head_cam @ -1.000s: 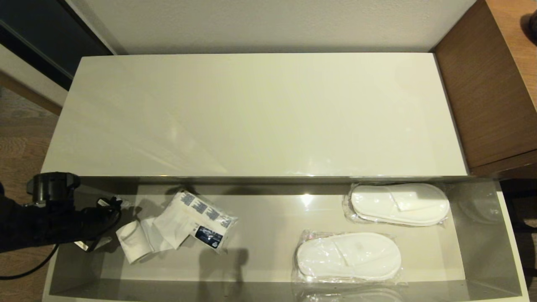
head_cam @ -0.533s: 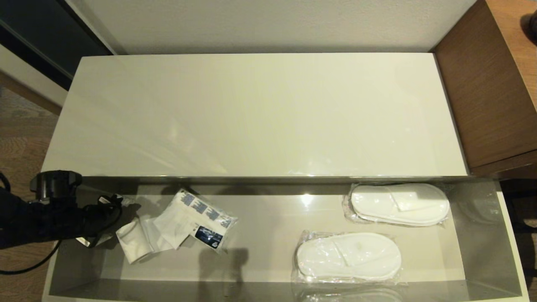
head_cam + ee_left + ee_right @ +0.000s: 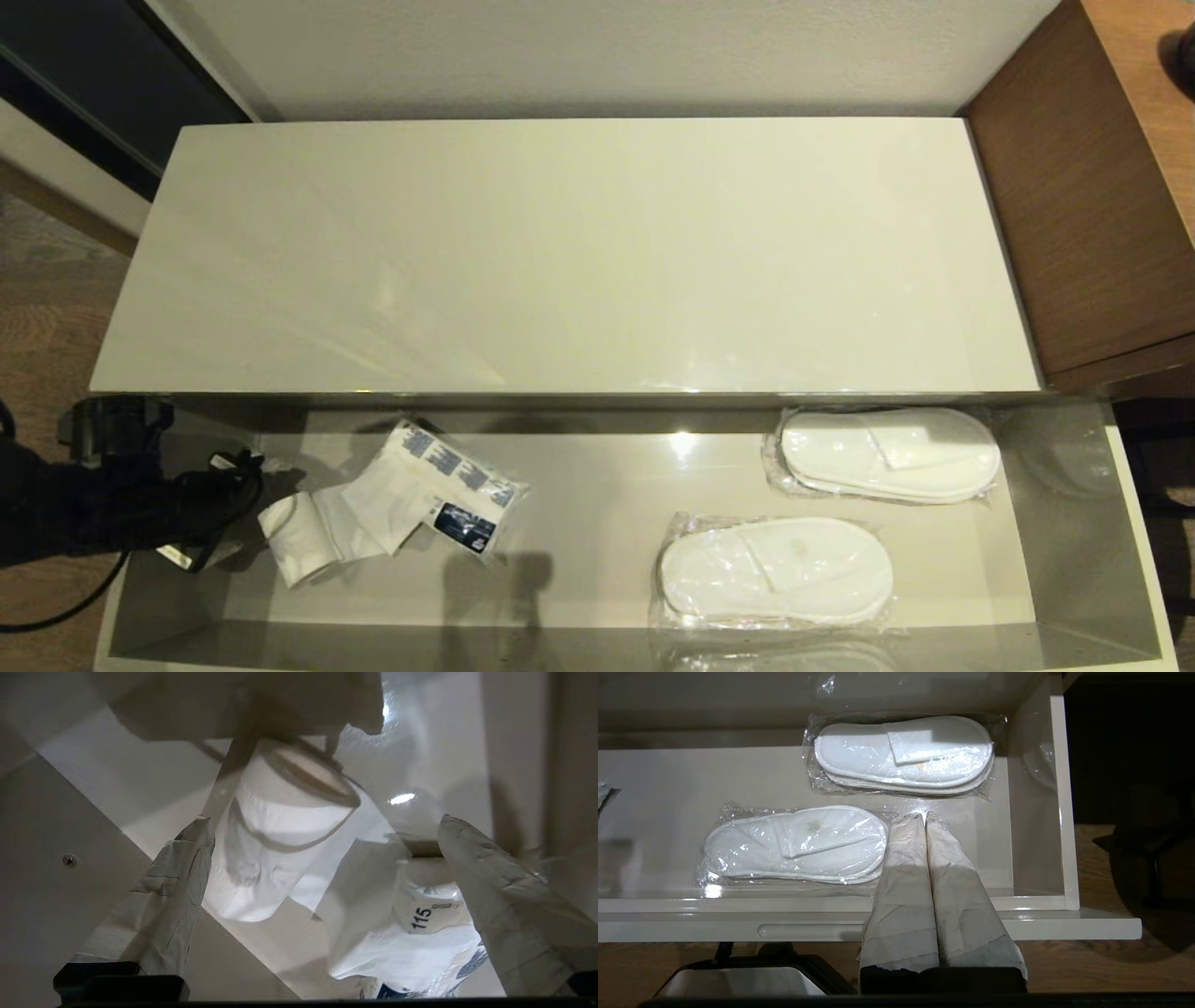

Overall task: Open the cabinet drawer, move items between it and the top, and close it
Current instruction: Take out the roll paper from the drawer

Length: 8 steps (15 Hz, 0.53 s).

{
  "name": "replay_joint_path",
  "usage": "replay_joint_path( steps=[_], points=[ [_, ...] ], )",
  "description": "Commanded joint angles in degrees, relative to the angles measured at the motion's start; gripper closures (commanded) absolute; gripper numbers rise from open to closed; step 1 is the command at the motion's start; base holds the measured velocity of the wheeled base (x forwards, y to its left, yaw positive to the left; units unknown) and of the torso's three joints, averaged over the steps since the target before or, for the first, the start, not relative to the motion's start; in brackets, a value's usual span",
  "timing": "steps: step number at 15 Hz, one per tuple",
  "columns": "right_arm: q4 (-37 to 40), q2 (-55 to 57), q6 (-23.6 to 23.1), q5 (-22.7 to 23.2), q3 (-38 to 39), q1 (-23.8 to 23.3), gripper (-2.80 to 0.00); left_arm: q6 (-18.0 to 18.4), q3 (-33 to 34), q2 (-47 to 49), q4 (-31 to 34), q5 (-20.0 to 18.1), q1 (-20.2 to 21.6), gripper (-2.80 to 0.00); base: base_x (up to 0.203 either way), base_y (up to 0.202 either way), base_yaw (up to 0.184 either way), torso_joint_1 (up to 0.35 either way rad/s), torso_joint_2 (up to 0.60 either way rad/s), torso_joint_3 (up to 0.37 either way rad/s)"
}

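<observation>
The cabinet drawer [image 3: 1083,523] stands pulled out below the glossy cream top [image 3: 560,252], which is bare. At the drawer's left end lies a white toilet-paper roll [image 3: 299,539] [image 3: 261,872] with a loose tail. My left gripper [image 3: 233,509] [image 3: 324,820] is low inside that end, open, its taped fingers [image 3: 173,896] wide apart and pointing at the roll without touching it. Two bagged pairs of white slippers [image 3: 887,455] [image 3: 775,569] [image 3: 906,751] [image 3: 794,842] lie at the right end. My right gripper [image 3: 924,817] hangs shut and empty before the drawer front.
A white packet with blue printing [image 3: 448,485] [image 3: 430,905] lies against the roll's tail. A brown wood-grain desk [image 3: 1092,187] adjoins the cabinet on the right. The drawer's left wall [image 3: 154,597] is close beside my left arm. Wood floor [image 3: 47,317] lies to the left.
My left arm has sunk a little deeper into the drawer's left end, its wrist now just in front of the top's front edge. The roll, packet and slippers have not moved.
</observation>
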Motion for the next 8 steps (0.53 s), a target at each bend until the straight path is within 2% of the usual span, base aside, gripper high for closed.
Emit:
replay_joint_path(
  steps=[1,6,8],
  points=[
    [0.0,0.1,0.0,0.0,0.0,0.0,0.00,-0.2,0.3,0.4,-0.2,0.0,-0.1,-2.80,0.000,0.000,0.000,0.000,0.00,0.000],
    [0.1,0.0,0.0,0.0,0.0,0.0,0.00,0.8,1.3,1.5,-0.2,1.0,-2.6,-2.80,0.000,0.000,0.000,0.000,0.00,0.000],
    [0.0,0.1,0.0,0.0,0.0,0.0,0.00,2.8,1.7,2.8,-0.3,3.7,-3.0,-2.80,0.000,0.000,0.000,0.000,0.00,0.000]
  ],
)
